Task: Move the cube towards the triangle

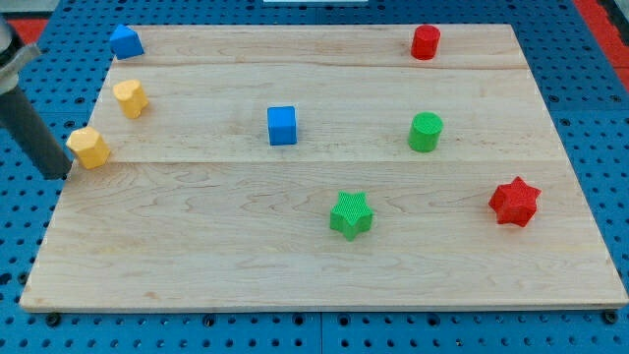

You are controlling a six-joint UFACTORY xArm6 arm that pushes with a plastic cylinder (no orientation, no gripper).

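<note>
My tip [61,175] sits at the wooden board's [197,265] left edge, just left of a yellow block [89,147], possibly touching it; the rod runs out of frame at the view's top left. The blue cube [282,125] stands mid-board with open wood all around. The blue triangle [126,41] hugs the top-left corner, and a second yellow block [130,97] lies below it. To the right are the red cylinder [425,42], green cylinder [426,132], green star [351,214] and red star [515,202]. No writing is readable. The arm carries no gripper.

Rod [29,123] cut off at the view's left edge.
</note>
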